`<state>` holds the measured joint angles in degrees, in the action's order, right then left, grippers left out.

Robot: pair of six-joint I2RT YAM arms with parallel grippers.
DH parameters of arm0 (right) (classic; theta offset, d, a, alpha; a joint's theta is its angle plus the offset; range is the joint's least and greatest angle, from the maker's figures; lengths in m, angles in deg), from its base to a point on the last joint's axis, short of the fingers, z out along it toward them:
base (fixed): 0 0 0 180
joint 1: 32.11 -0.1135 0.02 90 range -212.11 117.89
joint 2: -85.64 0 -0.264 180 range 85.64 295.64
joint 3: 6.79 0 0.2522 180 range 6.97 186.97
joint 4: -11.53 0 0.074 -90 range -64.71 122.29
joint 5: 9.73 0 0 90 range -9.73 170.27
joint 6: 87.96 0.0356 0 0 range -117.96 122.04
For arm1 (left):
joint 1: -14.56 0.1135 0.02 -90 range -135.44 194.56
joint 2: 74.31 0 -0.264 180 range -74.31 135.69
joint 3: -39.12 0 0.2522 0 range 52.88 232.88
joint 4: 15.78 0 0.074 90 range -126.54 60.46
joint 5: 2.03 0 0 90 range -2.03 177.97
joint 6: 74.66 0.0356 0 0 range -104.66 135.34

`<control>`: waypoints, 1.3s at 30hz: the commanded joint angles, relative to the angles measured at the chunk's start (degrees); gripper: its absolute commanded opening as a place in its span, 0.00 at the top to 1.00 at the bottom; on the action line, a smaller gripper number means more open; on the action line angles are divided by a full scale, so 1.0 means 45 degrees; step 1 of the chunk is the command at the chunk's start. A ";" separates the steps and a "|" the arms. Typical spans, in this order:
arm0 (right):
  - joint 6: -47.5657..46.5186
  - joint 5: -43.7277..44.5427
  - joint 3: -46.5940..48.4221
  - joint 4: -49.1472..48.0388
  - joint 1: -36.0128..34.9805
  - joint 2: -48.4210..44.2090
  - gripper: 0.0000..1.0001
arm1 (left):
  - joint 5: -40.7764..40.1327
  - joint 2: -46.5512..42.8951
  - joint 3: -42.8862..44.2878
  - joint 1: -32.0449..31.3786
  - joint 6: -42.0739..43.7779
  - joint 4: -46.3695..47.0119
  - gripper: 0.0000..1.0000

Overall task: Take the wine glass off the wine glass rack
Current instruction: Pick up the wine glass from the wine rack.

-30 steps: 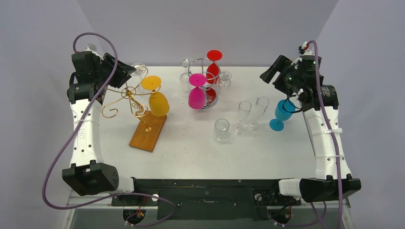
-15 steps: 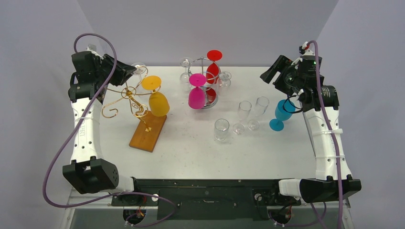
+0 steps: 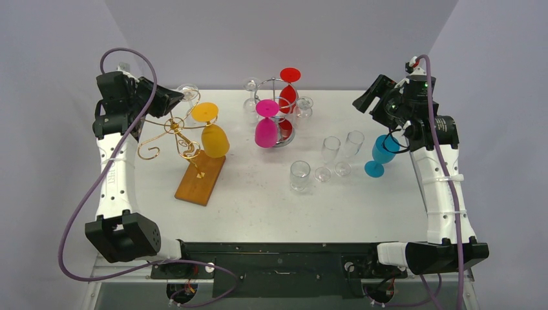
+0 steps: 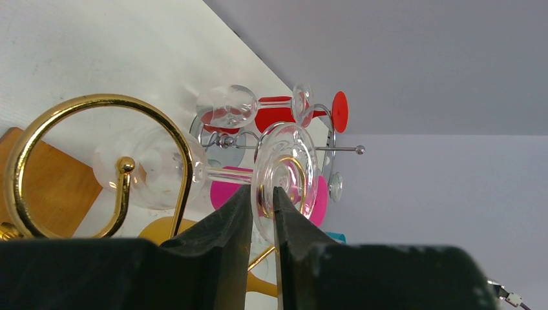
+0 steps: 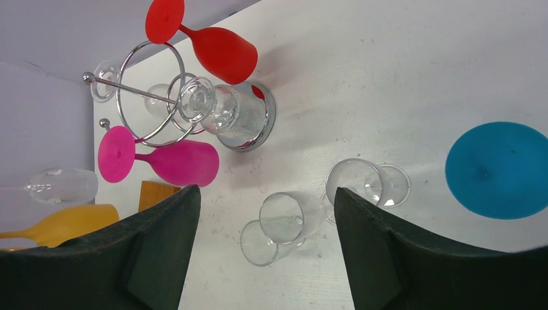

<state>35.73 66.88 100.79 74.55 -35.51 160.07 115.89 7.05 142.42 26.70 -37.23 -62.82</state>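
Note:
A clear wine glass [image 3: 187, 93] hangs upside down on the gold wire rack [image 3: 171, 129], which stands on a wooden base [image 3: 200, 177] at the left. My left gripper [image 3: 173, 98] is shut on the rim of the glass's foot. In the left wrist view my fingers [image 4: 262, 190] pinch the round clear foot [image 4: 287, 168], the stem runs left to the bowl [image 4: 152, 169], and a gold loop [image 4: 39, 123] curves around it. A yellow glass [image 3: 214, 139] also hangs on this rack. My right gripper [image 3: 363, 97] is open and empty, high at the back right.
A chrome rack [image 3: 279, 103] at the back centre holds red [image 3: 288, 90], pink [image 3: 265, 126] and clear glasses. Three clear glasses [image 3: 329, 158] and a blue glass [image 3: 381, 155] stand on the table to the right, also in the right wrist view [image 5: 291, 219].
My left wrist has shifted slightly and the gripper has closed on the clear glass's foot. The glass still hangs on the gold rack. The right arm has not moved.

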 commanded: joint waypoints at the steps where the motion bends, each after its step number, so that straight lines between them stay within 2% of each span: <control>1: -0.0089 0.0260 -0.0006 -0.0541 0.0073 -0.0525 0.29 | 0.0538 -0.0307 -0.0024 0.0141 -0.0264 0.1090 0.87; 18: -0.0080 0.0319 -0.0126 -0.0574 0.0072 -0.0558 0.30 | 0.1313 -0.0461 -0.0230 0.0397 -0.0957 0.1885 1.00; 39: -0.0067 0.0338 -0.0229 -0.0613 0.0072 -0.0545 0.30 | 0.2646 -0.0524 -0.1097 0.0564 -0.2891 0.4442 1.00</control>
<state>35.73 67.38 100.05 74.55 -35.51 159.11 125.34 6.94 137.04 28.89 -48.16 -50.34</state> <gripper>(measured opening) 0.705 0.017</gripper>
